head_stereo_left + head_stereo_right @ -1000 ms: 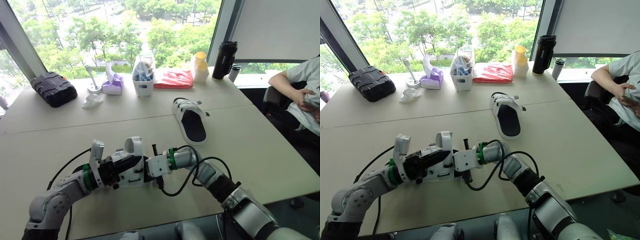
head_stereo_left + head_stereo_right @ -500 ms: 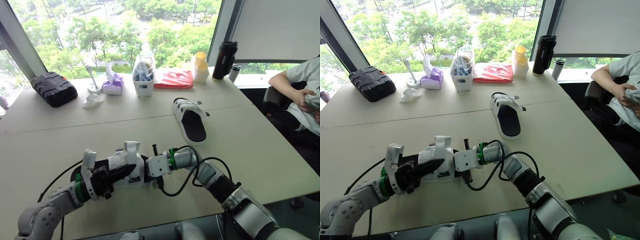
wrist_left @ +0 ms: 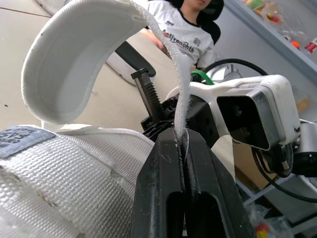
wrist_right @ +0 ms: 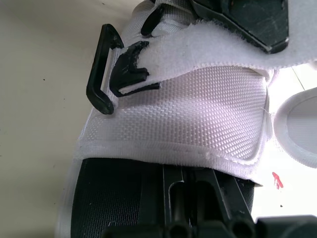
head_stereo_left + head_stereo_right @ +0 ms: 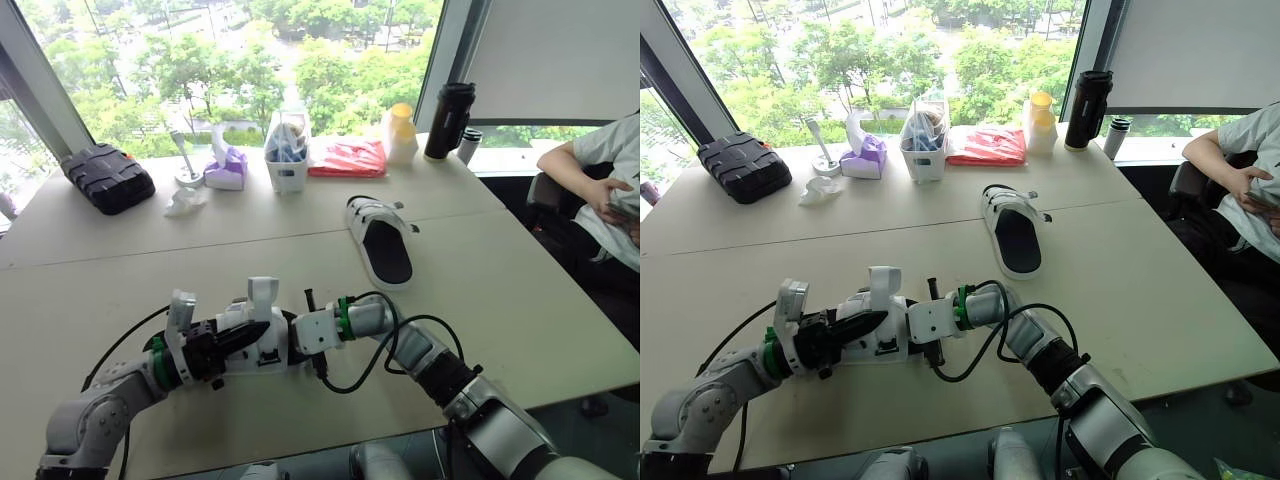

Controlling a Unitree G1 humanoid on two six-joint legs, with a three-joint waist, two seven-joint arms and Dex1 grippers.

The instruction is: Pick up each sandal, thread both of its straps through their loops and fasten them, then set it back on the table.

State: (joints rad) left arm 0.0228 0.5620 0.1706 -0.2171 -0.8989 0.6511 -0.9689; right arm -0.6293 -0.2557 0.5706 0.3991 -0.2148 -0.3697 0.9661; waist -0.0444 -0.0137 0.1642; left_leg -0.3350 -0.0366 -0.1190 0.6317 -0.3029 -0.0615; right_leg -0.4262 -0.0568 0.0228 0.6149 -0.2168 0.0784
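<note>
The near sandal [image 5: 262,345], white mesh over a black sole, lies at the table's front between my two grippers. My left gripper [image 3: 182,144] is shut on the edge of one white strap [image 3: 74,54], which arches upward above the sandal. A black loop [image 4: 101,69] stands at the sandal's side, with the other strap [image 4: 208,54] lying over the white upper. My right gripper [image 4: 190,176] is shut on the sandal's edge from the right side. The second sandal [image 5: 381,240] lies flat on the table farther back and to the right, untouched.
Along the window side stand a black case [image 5: 110,178], a purple tissue box [image 5: 226,170], a white caddy [image 5: 287,152], a red cloth [image 5: 348,158], a yellow bottle [image 5: 400,132] and a black thermos [image 5: 448,120]. A person [image 5: 600,190] sits at the right edge.
My left arm drew back to the left and down, then came slightly forward again, keeping hold of the strap. The right arm and the far sandal have not moved.
</note>
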